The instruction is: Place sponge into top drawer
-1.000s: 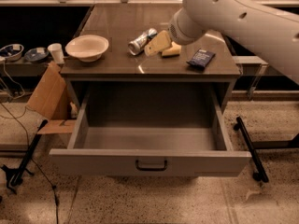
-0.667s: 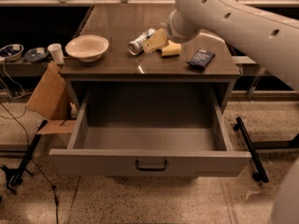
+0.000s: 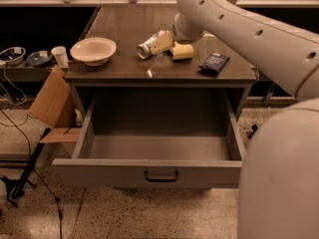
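- The top drawer stands open.
- The sponge lies on the table, not yet moved.
- The gripper hovers just above it; it is still open.

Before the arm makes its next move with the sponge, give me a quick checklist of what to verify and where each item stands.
1. The top drawer is pulled open: ok.
2. Room inside the drawer for the sponge: ok, nothing shows in it.
3. The sponge is on the tabletop within reach: ok, it lies next to the tipped can.
4. The gripper is at the sponge: ok, right above it.
5. The sponge is secured in the gripper: not yet, the gripper is open.
6. Way forward to the drawer: ok, the dark blue packet and the bowl lie off to the sides.
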Robot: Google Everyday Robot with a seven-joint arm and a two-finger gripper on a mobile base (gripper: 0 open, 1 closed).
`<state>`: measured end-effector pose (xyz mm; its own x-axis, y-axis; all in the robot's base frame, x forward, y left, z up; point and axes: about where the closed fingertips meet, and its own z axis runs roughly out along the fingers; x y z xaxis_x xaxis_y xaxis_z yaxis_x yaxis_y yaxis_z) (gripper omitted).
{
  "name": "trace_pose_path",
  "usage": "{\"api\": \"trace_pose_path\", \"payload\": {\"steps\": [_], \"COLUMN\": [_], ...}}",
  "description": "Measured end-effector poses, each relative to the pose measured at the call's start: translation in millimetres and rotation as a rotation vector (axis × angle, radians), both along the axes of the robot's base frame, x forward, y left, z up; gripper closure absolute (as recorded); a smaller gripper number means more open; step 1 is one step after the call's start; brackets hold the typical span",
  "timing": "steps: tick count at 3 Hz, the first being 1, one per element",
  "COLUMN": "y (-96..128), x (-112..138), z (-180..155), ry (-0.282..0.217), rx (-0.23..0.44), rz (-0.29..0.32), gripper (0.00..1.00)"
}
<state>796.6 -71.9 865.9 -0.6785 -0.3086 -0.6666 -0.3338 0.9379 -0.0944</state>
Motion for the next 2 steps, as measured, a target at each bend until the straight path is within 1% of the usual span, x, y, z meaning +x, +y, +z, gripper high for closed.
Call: {"api": "trace_pose_path", "payload": {"steps": [1, 2], "y": [7, 7], "x": [15, 23], "z": [-12, -25], "ry": [0.019, 0.041], "rx": [-0.020, -0.057], "rz": [0.011, 0.022], "gripper": [0.00, 0.05]}}
